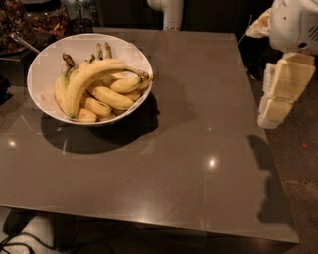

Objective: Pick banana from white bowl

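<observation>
The white bowl [43, 67] stands on the far left part of the dark table. It holds several yellow bananas. The banana [94, 74], the longest and most curved, lies on top of the pile, and its dark stem points right towards the rim. My gripper [272, 116] hangs at the right edge of the view, past the table's right side. It is far from the bowl, points down and holds nothing.
The table's right edge [263, 163] runs just below the gripper, with floor beyond it. A white post [169, 12] stands at the far edge. Jars [44, 20] and a metal utensil [22, 42] sit behind the bowl at the far left.
</observation>
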Motion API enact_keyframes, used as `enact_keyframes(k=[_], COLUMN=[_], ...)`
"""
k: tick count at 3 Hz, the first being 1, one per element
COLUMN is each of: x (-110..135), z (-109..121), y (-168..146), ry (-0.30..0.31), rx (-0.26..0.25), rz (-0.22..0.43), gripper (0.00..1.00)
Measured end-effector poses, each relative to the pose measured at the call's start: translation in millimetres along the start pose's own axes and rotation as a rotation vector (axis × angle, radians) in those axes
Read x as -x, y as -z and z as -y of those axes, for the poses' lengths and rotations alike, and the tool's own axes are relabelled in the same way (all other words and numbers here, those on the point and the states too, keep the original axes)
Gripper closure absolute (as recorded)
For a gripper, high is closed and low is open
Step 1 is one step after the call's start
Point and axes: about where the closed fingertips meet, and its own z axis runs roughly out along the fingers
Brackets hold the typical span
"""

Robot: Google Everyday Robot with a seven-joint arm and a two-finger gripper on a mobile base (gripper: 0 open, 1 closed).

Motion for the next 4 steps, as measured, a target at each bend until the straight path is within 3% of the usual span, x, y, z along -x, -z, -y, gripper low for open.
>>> enact_keyframes(k=[1, 3, 4], x=[29, 52, 103], z=[11, 22, 37], y=[-14, -12, -10], ry=[0.092, 0.114, 0.175], rx=[0.028, -0.021, -0.034], rz=[-0.026, 0.008, 0.024], gripper=[0.0, 0.0, 0.0])
